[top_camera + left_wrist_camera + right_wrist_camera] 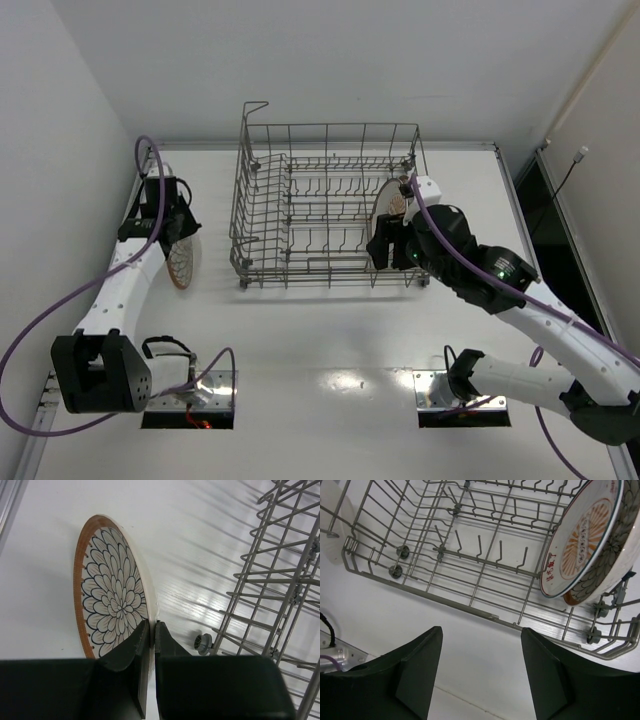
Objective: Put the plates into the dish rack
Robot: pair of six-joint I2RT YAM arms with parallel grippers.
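Last plate (110, 597) in hand: left gripper (151, 630) clamped shut on its rim, plate on edge, left of the dish rack (330, 205); right gripper (480, 670) jaws apart, holding nothing.
Two plates (585, 540) stand upright at the rack's right end. Best approach, as I judge it: carry edge-on over the rack wall, line up with a free tine gap, lower fully before releasing. Right arm sits close to the rack and should back clear. Glossy white table (330, 340), so slips are likely. Plain white walls (300, 60).
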